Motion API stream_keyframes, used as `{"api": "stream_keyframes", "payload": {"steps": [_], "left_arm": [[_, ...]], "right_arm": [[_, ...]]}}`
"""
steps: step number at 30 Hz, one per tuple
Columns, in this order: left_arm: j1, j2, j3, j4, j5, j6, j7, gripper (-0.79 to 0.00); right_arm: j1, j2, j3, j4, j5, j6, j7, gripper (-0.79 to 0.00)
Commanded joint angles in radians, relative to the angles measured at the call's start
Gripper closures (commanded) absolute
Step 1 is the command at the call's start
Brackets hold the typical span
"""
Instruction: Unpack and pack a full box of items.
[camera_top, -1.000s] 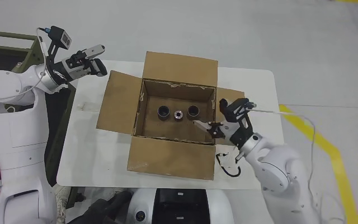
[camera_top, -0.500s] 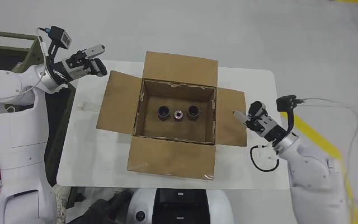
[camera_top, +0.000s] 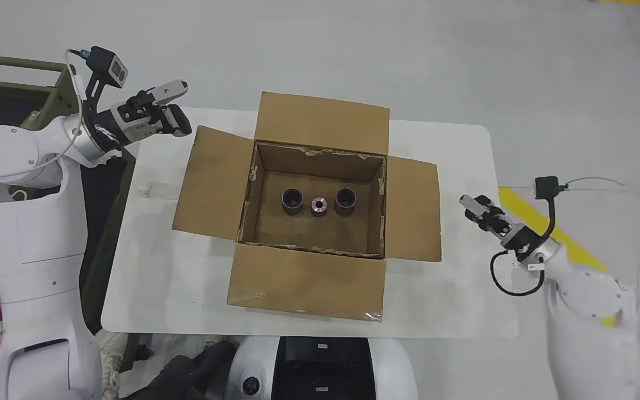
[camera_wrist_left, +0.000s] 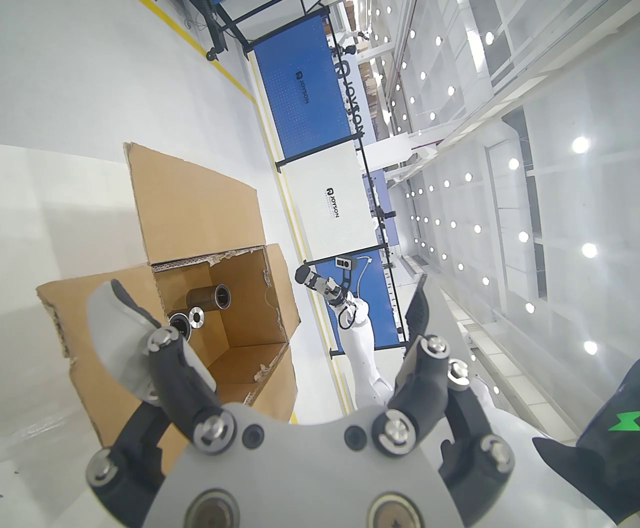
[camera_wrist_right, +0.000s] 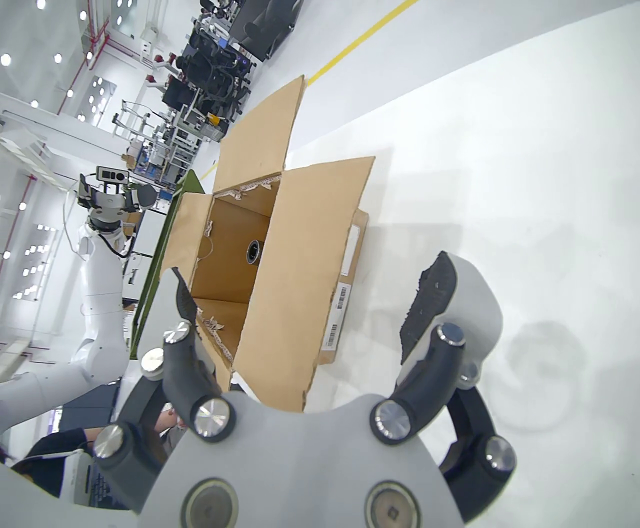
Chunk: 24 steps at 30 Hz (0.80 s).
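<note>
Your right gripper has its fingers spread wide with nothing between them. It hangs just beyond the box's right flap, above the table's right edge. The left gripper is likewise open and empty, and it sits well out past the box's left flap.

The items lie in a row on the box floor, toward its far wall: a dark cylinder, a small metal ring between, and a second dark cylinder nearest the right wall. They look to have just been packed, with the right gripper now drawing back empty and no pick to follow.

For any later pick, bring the right gripper over the opening first, then go straight down, so that you clear the flap and the torn rim. Set the fingers across the row rather than along it, since the ring sits just beside the cylinder and would foul a finger.

From the top view the cylinders seem to stand on end, but you cannot be sure. The box's near wall hides the floor strip beneath it. In the right wrist view the flap covers most of the inside.
</note>
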<state>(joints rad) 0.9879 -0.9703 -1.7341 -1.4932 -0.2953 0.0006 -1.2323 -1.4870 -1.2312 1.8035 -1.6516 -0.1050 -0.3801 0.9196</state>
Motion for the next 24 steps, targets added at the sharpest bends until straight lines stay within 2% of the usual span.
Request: {"api": "stream_keyframes", "payload": {"steps": [1, 3, 21, 24], "left_arm": [[0.0, 0.0, 0.0, 0.0, 0.0, 0.0, 0.0, -0.785], [0.0, 0.0, 0.0, 0.0, 0.0, 0.0, 0.0, -0.785], [0.0, 0.0, 0.0, 0.0, 0.0, 0.0, 0.0, -0.785], [0.0, 0.0, 0.0, 0.0, 0.0, 0.0, 0.0, -0.785]], "right_arm": [[0.019, 0.004, -0.001, 0.047, 0.032, -0.006, 0.02, -0.785], [0.041, 0.008, -0.005, 0.096, 0.041, -0.01, 0.039, -0.785], [0.04, 0.008, -0.006, 0.1, 0.042, 0.001, 0.027, -0.785], [0.051, 0.012, -0.025, 0.11, 0.069, 0.017, 0.06, -0.785]]}}
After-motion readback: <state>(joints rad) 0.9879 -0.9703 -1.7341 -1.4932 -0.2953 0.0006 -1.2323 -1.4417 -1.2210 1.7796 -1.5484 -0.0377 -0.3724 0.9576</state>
